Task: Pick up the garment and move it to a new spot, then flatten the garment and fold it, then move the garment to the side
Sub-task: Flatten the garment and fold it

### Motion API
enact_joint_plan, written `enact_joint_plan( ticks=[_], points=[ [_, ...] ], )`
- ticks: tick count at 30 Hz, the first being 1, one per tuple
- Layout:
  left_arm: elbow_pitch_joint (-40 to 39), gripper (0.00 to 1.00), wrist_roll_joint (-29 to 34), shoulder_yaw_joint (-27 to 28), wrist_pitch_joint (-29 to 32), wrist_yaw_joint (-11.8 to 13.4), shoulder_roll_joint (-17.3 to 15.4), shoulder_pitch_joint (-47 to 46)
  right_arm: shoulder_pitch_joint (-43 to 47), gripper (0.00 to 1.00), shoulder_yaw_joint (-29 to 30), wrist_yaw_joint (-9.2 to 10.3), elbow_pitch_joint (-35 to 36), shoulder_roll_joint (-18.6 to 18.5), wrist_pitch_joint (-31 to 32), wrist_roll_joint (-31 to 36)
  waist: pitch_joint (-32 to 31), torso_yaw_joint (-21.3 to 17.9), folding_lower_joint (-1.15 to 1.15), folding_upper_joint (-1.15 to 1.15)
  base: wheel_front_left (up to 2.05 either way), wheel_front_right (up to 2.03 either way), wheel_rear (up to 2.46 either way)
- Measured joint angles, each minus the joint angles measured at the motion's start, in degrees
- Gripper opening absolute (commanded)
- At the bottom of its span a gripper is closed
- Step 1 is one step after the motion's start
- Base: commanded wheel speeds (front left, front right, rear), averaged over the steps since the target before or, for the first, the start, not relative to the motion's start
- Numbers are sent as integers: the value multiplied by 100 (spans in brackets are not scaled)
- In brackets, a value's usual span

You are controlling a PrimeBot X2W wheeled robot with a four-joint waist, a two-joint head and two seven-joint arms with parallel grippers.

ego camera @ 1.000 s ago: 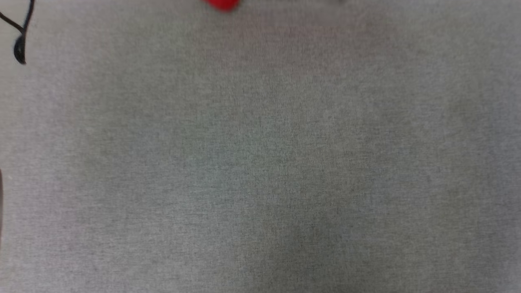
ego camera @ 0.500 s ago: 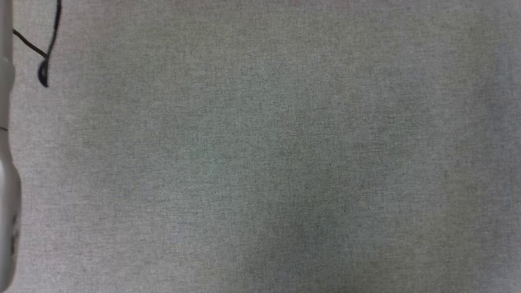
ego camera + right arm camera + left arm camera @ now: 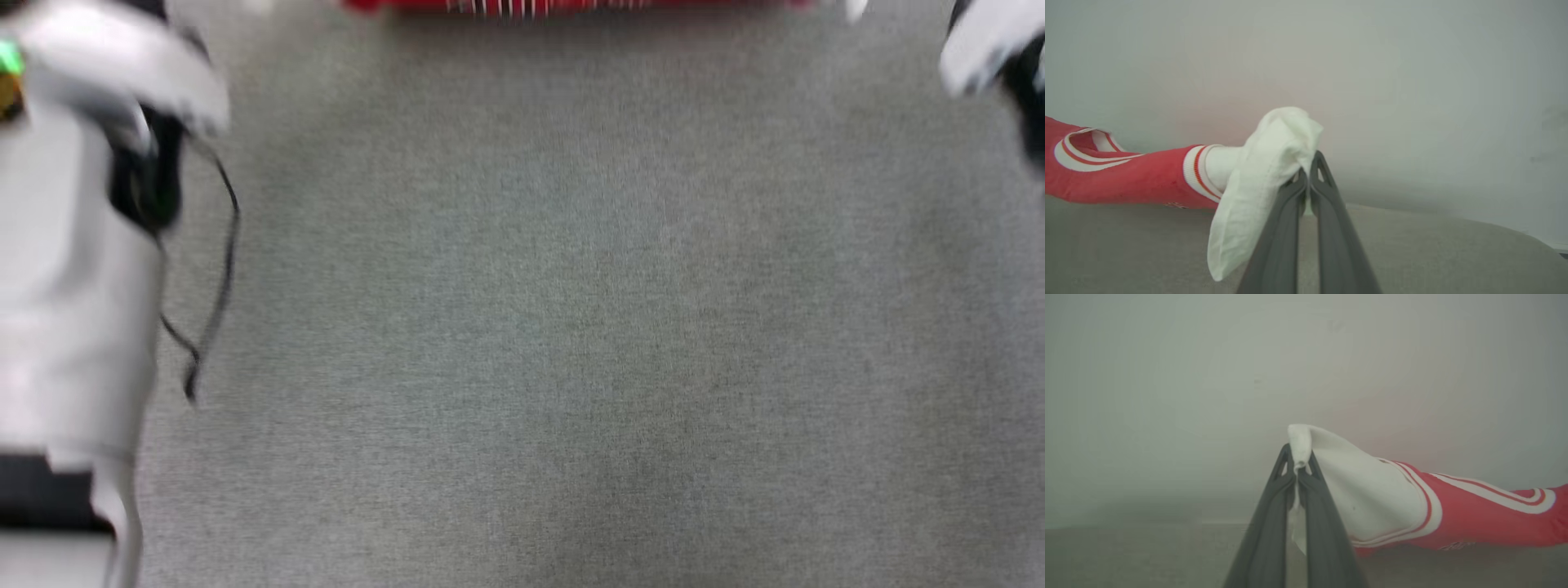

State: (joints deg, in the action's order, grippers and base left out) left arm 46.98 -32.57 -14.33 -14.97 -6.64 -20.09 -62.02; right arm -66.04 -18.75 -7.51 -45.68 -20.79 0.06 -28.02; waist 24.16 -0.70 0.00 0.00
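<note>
Above the grey surface (image 3: 571,327), left jaws and right jaws each clamp a white sleeve of the garment (image 3: 1474,514), print illegible.

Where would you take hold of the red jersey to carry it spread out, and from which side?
By the white sleeves, one per gripper, each approached from its outer end. The garment stretches sideways between them, so the sleeve tips are its farthest, thinnest handles. The left gripper and right gripper are shut on them that way now.

surface: grey fabric surface (image 3: 571,327) | backdrop: plain pale wall (image 3: 1208,375) | light: soft, even
</note>
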Motion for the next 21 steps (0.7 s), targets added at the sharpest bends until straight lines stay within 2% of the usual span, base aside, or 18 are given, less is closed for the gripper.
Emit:
enact_joint_plan(
  ticks=[7, 12, 21],
  points=[
    [-927, 0, 78, 237, -1, 41, 79, 2043, 1866, 0, -32, 0, 875, -244, 103, -286, -637, 99, -1, 0, 0, 0, 0],
    [-1215, 0, 31, 323, 20, 193, 22, 3370, 3249, 0, 188, -1, 1604, -282, 326, -276, -1109, 132, -1, 0, 0, 0, 0],
    [-2146, 0, -198, 425, 356, 698, -58, 5373, 5751, 0, 1032, -1, 2991, 107, 1065, -137, -1949, 143, -2, 0, 0, 0, 0]
  ],
)
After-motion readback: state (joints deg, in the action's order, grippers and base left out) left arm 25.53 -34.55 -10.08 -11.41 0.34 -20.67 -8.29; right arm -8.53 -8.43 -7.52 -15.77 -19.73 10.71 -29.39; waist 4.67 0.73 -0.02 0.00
